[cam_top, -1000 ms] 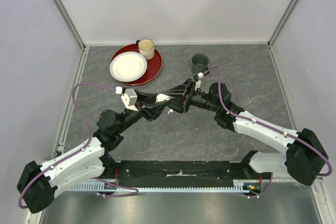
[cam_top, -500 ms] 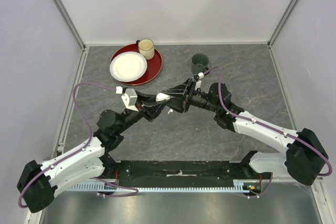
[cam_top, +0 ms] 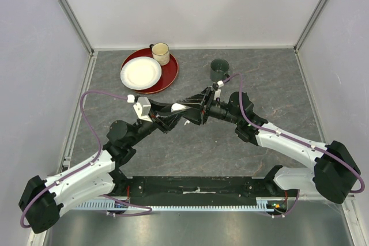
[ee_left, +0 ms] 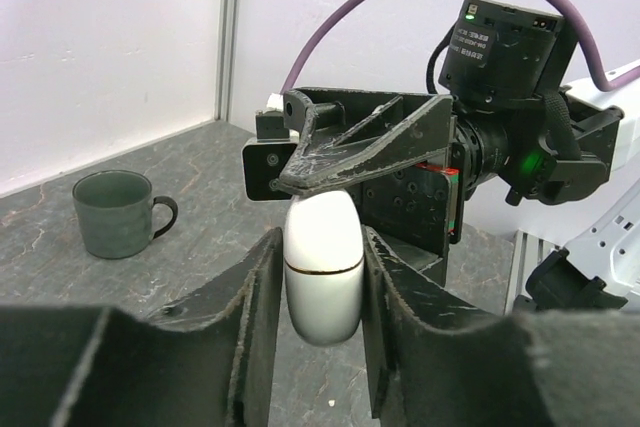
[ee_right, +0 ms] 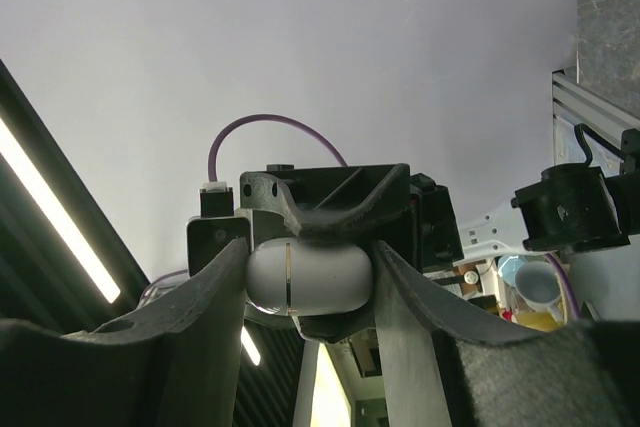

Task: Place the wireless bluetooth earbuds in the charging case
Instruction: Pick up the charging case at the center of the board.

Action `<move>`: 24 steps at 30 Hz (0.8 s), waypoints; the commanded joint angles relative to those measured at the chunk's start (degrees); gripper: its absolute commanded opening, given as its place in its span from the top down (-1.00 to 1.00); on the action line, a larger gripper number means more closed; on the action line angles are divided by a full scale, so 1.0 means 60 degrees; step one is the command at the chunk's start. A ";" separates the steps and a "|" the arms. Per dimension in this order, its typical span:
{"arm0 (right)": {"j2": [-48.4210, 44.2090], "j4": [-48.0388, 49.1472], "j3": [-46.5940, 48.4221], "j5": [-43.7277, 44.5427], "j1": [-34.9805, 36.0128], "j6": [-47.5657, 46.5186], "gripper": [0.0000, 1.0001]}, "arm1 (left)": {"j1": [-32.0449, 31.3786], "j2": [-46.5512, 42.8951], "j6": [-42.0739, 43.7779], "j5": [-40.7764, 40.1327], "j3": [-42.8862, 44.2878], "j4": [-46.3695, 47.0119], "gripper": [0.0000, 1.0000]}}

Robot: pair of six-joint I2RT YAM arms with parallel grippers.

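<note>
Snugly between grippers [ee_left: 320, 257] [ee_right: 310, 269]: charging case [ee_left: 322, 299]

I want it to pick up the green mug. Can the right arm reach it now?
Probably not yet. The green mug stands near the right arm with nothing between them. But that arm's jaws are clamped on the white charging case, which is also gripped by the jaws of the left arm.

The charging case [ee_left: 322, 272] is a glossy white, egg-shaped shell, closed, with 1 thin dark seam ringing its middle. In the left wrist view it stands on end, rounded tip down, clear of the table [cam_top: 277, 84]. The left gripper [ee_left: 321, 250] pinches 2 opposite sides, and the right gripper [ee_right: 310, 272] clamps it from the other direction.
</note>
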 commanded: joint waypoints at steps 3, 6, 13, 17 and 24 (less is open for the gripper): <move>-0.0119 0.0632 -0.0023 -0.0024 0.0074 0.0338 0.69 | 0.0010 0.0083 -0.0110 -0.0075 0.0308 0.0469 0.11; -0.0119 0.0778 -0.0111 -0.0039 0.0103 0.0470 0.69 | 0.0010 0.0083 -0.0110 -0.0104 0.0308 0.0469 0.10; -0.0162 0.1438 -0.0404 0.0239 0.0133 0.0865 0.69 | 0.0025 0.0112 -0.0139 -0.0133 0.0279 0.0527 0.08; -0.0148 0.1670 -0.0476 0.0312 0.0118 0.0909 0.70 | 0.0025 0.0171 -0.0154 -0.0090 0.0293 0.0542 0.10; -0.0163 0.1863 -0.0492 0.0371 0.0118 0.1056 0.70 | 0.0025 0.0229 -0.0198 -0.0031 0.0279 0.0630 0.10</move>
